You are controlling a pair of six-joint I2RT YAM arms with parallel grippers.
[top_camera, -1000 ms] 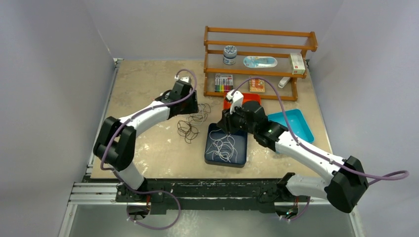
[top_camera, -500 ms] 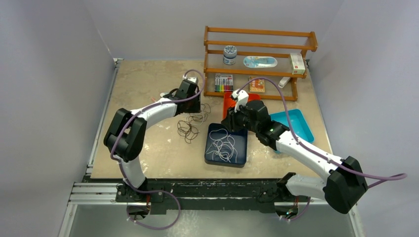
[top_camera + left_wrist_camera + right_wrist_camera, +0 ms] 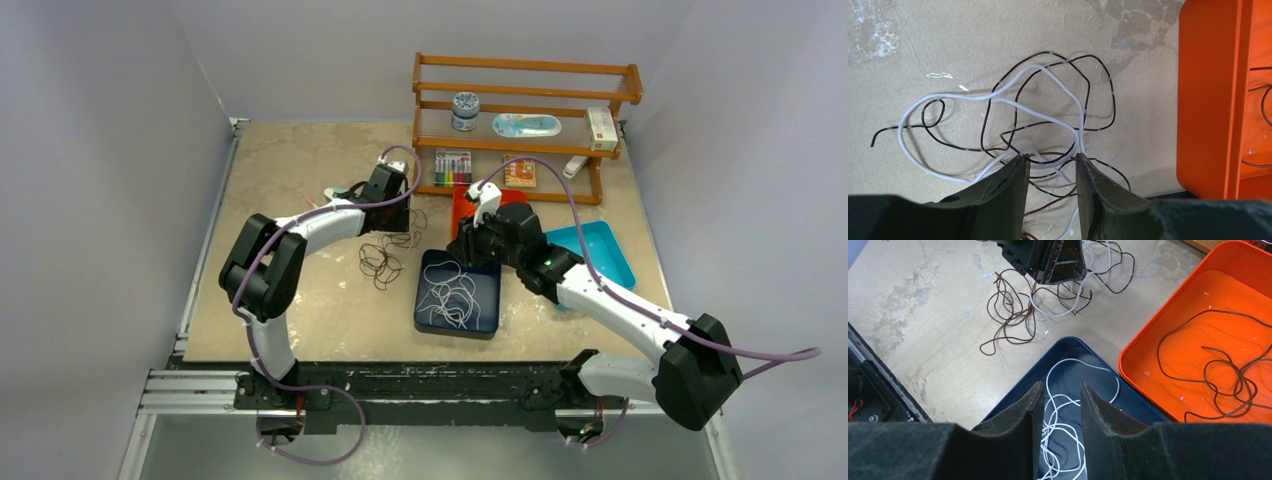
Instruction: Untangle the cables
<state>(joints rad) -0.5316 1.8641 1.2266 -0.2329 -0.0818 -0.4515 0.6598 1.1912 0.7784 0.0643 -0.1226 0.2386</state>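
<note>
Your mottled beige surface, boxed in by pale grey walls, carries the tangled cables at its middle.
Your left claw stands apart over the tangle; your right claw, also apart, hangs above the blue tray.

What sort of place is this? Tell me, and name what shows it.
Probably a robot lab test cell. The left arm and right arm are bolted at the table edge, plain grey walls box it in, and a navy tray and orange tray sit beside loose cables.
</note>
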